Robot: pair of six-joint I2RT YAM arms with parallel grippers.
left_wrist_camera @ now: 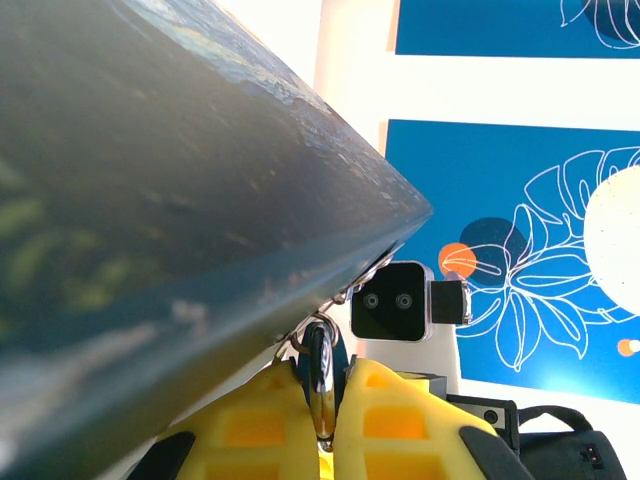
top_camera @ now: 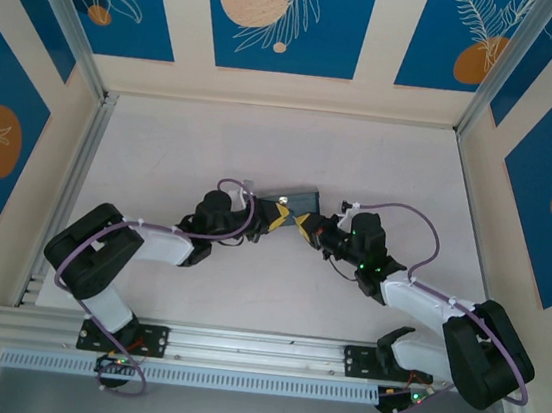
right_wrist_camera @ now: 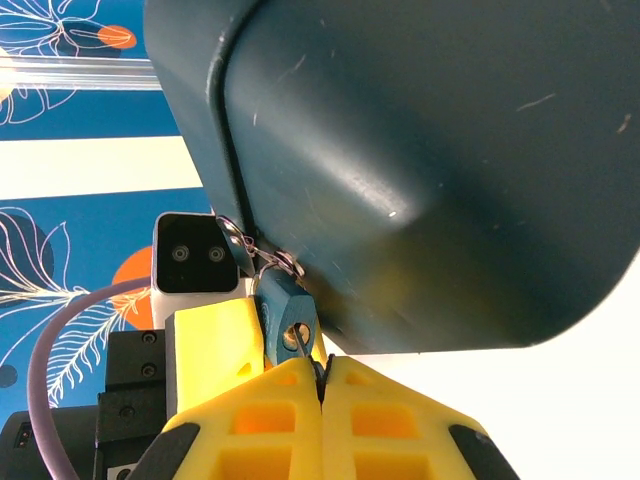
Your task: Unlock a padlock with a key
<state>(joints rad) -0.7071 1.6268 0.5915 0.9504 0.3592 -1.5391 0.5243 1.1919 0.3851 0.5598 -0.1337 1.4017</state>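
Note:
In the right wrist view the small teal padlock (right_wrist_camera: 288, 318) hangs by its thin shackle from a ring on the dark box (right_wrist_camera: 420, 160). My right gripper (right_wrist_camera: 322, 378) is shut on the thin key (right_wrist_camera: 307, 350), whose tip sits in the padlock's keyhole. A yellow finger (right_wrist_camera: 208, 345) of my left gripper presses the padlock's side. In the left wrist view my left gripper (left_wrist_camera: 326, 378) is shut on the padlock (left_wrist_camera: 322, 392), seen edge-on below the box (left_wrist_camera: 150, 200). From above, the left gripper (top_camera: 279, 217) and right gripper (top_camera: 304, 226) meet tip to tip at the box (top_camera: 292, 200).
The box lies mid-table on the pale tabletop (top_camera: 183, 145). Blue patterned panels (top_camera: 279, 16) wall the back and sides, with aluminium rails (top_camera: 238, 348) along the near edge. Both arms angle inward across the front half of the table.

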